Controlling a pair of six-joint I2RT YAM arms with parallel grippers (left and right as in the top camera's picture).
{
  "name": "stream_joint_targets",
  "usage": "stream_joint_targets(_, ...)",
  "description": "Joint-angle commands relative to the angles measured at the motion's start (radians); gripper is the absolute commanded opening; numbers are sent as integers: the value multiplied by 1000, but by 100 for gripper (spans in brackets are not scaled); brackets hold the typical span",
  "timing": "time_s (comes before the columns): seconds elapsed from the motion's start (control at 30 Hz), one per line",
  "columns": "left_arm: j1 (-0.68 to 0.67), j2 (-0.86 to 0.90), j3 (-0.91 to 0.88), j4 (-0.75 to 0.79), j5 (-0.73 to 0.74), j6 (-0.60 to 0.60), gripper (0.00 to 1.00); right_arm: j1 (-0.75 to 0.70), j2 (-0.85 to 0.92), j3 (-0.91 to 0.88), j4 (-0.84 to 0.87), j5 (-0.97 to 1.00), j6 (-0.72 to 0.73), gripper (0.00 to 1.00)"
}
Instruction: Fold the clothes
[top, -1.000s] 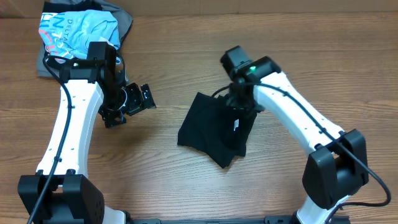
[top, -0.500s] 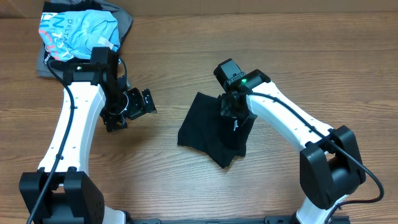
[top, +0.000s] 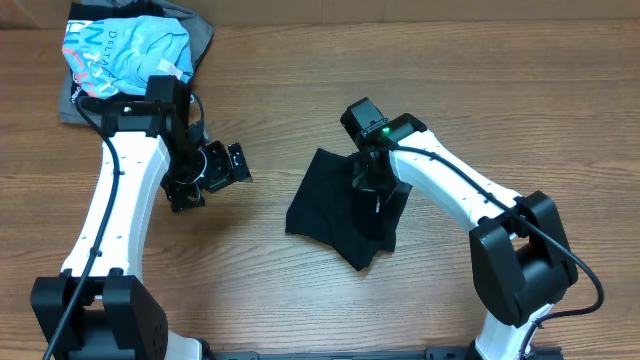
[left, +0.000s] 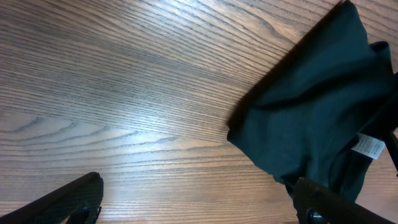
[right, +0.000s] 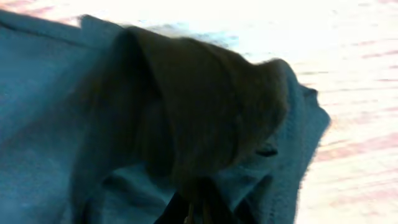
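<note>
My right gripper (top: 372, 190) is pinched tight on the black T-shirt (top: 335, 215) near its upper edge. My left gripper (top: 222, 168), well left of it, gapes empty. The shirt looks crumpled, so I judge folding is barely begun.

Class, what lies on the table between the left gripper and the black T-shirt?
Only bare table lies between the left gripper and the black T-shirt, as the overhead view shows.

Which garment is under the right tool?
The plain black soft-fabric T-shirt mid-table; the light blue printed shirt and grey garment sit at the far-left corner.
</note>
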Motion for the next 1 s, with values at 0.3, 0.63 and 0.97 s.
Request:
stream_joint_targets(0.3,-8,8,-5,3,-5,20,100,-139,5,20,-139,64,8,4)
stream_joint_targets(0.63,-8,8,-5,11,-6,20,100,-173,5,-26,-220,101,8,23)
stream_joint_targets(0.97,-8,8,-5,10,-6,24,100,-226,5,-84,-329,145,82,32)
